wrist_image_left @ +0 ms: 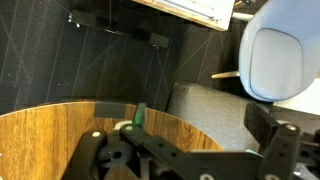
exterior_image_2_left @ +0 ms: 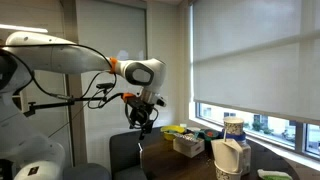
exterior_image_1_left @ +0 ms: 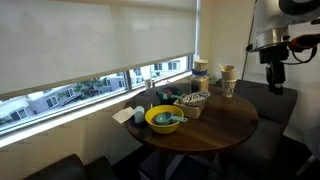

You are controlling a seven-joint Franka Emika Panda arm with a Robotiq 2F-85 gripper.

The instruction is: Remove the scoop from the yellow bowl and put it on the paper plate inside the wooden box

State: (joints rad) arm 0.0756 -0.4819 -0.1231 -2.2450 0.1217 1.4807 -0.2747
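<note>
Round dark wood worktop (exterior_image_1_left: 220, 125), glossy yellow bowl (exterior_image_1_left: 160, 128) near its edge, teal plastic scoop (exterior_image_1_left: 170, 121) lying inside, low tan box (exterior_image_1_left: 200, 109) just behind, hand (exterior_image_1_left: 276, 85) raised off to the side, well apart from scoop, fully open.

In an exterior view, a round dark wooden table (exterior_image_1_left: 215, 125) stands below a shaded window. At its 9 o'clock edge sits the yellow bowl (exterior_image_1_left: 160, 127), the teal scoop (exterior_image_1_left: 170, 120) lying inside. Toward 11 o'clock is the wooden box (exterior_image_1_left: 192, 109) with the paper plate (exterior_image_1_left: 193, 99) in it. Paper cups (exterior_image_1_left: 228, 80) stand at 1 o'clock. The gripper (exterior_image_1_left: 275, 78) hangs beyond the 2 o'clock edge, its jaws fully open.
</note>
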